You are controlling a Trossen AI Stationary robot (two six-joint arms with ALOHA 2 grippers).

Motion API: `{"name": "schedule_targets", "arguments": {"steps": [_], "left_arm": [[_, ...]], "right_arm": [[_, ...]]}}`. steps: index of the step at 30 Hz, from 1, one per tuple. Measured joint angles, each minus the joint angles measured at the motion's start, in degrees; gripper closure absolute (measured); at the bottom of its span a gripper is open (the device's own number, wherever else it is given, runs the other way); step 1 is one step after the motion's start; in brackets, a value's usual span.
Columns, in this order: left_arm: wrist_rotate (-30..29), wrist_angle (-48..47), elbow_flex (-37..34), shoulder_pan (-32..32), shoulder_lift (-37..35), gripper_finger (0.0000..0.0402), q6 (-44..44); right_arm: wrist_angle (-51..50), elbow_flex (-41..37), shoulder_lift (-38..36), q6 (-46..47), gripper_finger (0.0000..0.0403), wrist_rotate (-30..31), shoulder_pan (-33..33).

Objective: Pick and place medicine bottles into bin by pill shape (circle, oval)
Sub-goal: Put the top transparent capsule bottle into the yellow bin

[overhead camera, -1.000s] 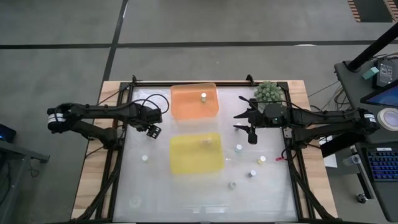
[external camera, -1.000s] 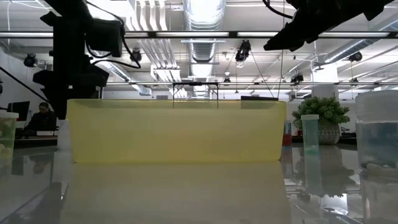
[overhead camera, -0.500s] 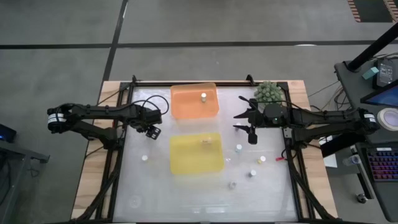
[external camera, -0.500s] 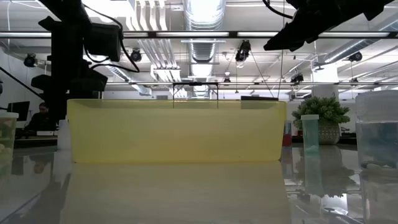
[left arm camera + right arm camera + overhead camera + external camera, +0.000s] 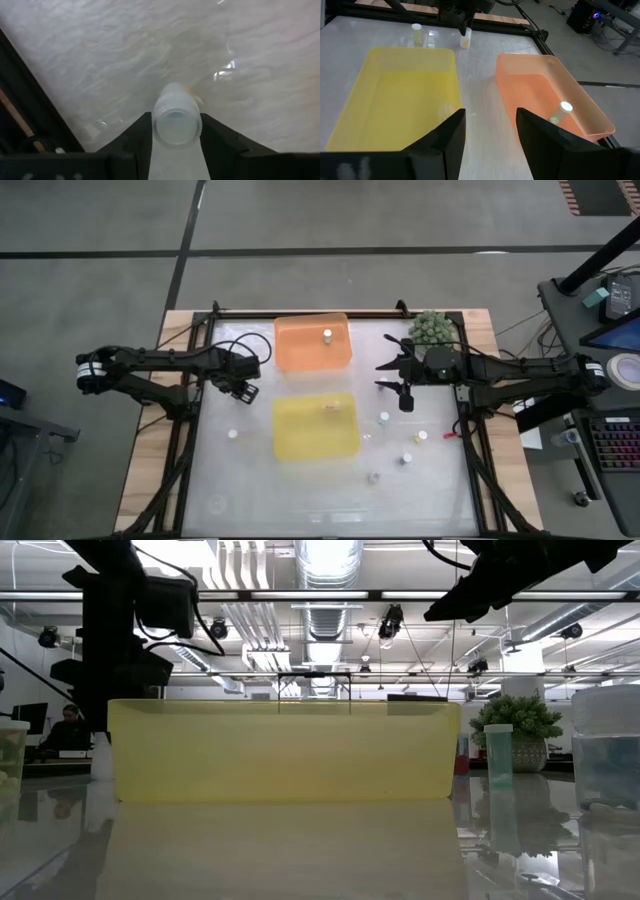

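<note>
My left gripper (image 5: pixel 243 388) is over the table's left far part, shut on a small white medicine bottle (image 5: pixel 176 120). This bottle also shows under it in the right wrist view (image 5: pixel 465 41) and the low view (image 5: pixel 100 755). My right gripper (image 5: pixel 405 398) is open and empty (image 5: pixel 490 145), held above the table to the right of the orange bin (image 5: pixel 313 342) and the yellow bin (image 5: pixel 316 425). One bottle (image 5: pixel 327 335) stands in the orange bin. Loose bottles stand on the table at the left (image 5: pixel 233 434) and at the right (image 5: pixel 384 418), (image 5: pixel 421 437), (image 5: pixel 407 458). My left gripper pinches the bottle's upper part (image 5: pixel 156 126), at the cap, between its two fingers. The fingers (image 5: pixel 142 137) come from above, pointing down. The bottle is upright with its cap up. I cannot tell whether its base rests on the table or hangs just clear.
A green spiky plant ball (image 5: pixel 432 328) sits at the table's far right corner. Another bottle (image 5: pixel 373 477) stands near the front. A black frame (image 5: pixel 195 430) runs along the table's sides. The yellow bin's wall (image 5: pixel 285 750) fills the middle of the low view.
In the low view my left arm's lower part has shifted a little, and the white bottle beneath it is still in sight. My right arm has kept still.
</note>
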Motion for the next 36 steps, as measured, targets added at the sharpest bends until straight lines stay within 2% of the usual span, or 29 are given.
{"name": "schedule_targets", "arguments": {"steps": [5,11,16,20,25,31,36], "left_arm": [[0.39,-2.93,5.37,0.00,0.02,0.0282,1.36],[2.94,-4.61,16.29,-0.56,0.02,0.0281,4.21],[6.13,-3.61,24.54,-3.36,1.00,0.0281,6.59],[7.92,0.10,29.27,-8.08,2.97,0.0281,6.91],[8.09,6.63,33.59,-14.61,8.26,0.0281,5.92],[8.04,6.35,39.48,-20.12,17.99,0.0281,4.03],[8.03,5.42,44.09,-22.52,25.36,0.0281,6.19]], "right_arm": [[-0.02,0.00,0.00,-0.04,0.0236,0.02,0.00],[-0.01,0.00,0.02,-0.23,0.0236,0.07,0.00],[-0.04,0.00,0.02,-0.83,0.0236,0.33,-0.01],[-0.02,0.00,0.02,-0.81,0.0236,0.33,-0.01],[-0.02,-0.07,0.02,-1.00,0.0236,0.33,0.00],[0.02,-0.77,0.02,-1.05,0.0236,0.33,-0.02],[0.04,-0.98,0.02,-1.07,0.0236,0.33,-0.01]]}}
